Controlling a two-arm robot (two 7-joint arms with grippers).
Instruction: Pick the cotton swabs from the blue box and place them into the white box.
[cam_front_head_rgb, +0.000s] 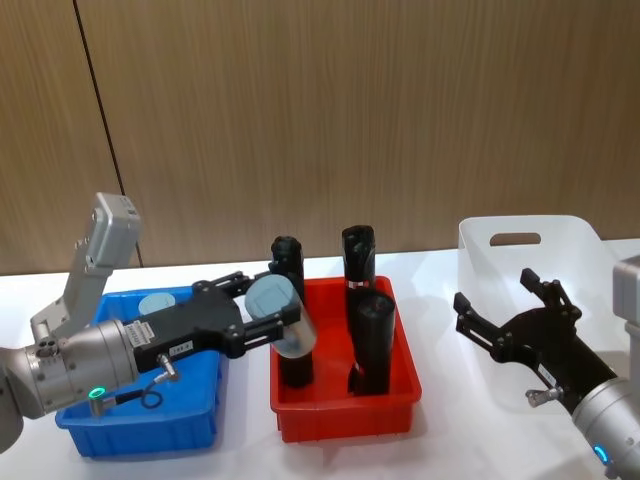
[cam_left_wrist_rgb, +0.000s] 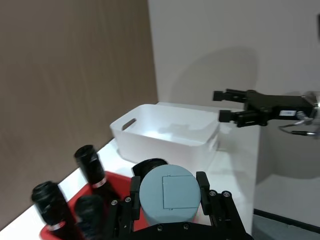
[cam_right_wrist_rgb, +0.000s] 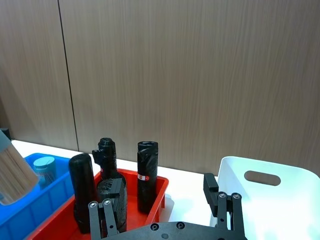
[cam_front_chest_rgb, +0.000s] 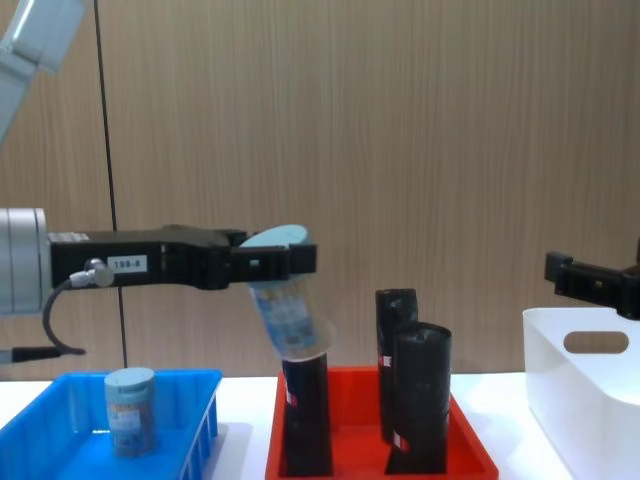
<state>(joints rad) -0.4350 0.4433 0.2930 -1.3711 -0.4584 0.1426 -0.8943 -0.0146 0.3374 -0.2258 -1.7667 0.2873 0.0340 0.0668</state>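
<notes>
L claw clamped on lid of swab tub, clear body tilted, base down over red bin. Second tub upright in blue box. R claw wide open, in front of white box.

A: Left of the red bin, chest view: anything cut off?
B: Cropped at the lower edge, the blue box.
A: Over the red bin's left end?
B: Too small to read, the label print on the held cotton swabs; in head view, hidden behind that tub, the middle of one black roll.
A: Right of the red bin?
B: Cropped at the chest view's edge, the white box; in head view, front wall partly masked by the right gripper.
</notes>
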